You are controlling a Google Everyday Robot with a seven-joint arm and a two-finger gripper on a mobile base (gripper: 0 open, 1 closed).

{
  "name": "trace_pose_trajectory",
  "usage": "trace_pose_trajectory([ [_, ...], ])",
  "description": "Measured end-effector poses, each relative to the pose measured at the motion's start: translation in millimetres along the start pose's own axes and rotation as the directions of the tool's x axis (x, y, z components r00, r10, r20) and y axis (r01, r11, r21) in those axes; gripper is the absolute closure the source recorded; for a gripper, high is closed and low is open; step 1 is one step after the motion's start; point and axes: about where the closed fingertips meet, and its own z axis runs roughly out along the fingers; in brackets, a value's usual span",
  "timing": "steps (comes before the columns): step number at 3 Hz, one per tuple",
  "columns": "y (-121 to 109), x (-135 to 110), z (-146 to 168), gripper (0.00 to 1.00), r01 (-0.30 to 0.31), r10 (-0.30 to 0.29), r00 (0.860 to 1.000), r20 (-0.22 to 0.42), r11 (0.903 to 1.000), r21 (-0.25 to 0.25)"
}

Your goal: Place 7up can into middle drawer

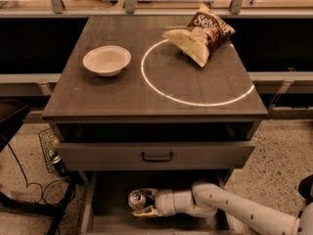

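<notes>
The gripper [139, 202] reaches in from the right, low inside the middle drawer [89, 205], its fingers opening on either side of the 7up can [136, 199]. The can's top is tilted to the left. Judged as releasing; contact with the drawer floor cannot be confirmed.

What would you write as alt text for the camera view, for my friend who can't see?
The robot's tool is opening around the 7up can low inside the open middle drawer, under a drawer with a black handle. On the tabletop sit a white bowl and a snack bag.
</notes>
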Motion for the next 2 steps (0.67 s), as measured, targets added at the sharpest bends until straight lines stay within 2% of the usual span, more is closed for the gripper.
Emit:
trace_pose_trajectory([
  [1,0.9,-0.6,1.7,0.0,0.0,0.0,1.0,0.002,1.0,-0.003],
  [2,1.0,-0.6,1.7,0.0,0.0,0.0,1.0,0.002,1.0,-0.003],
])
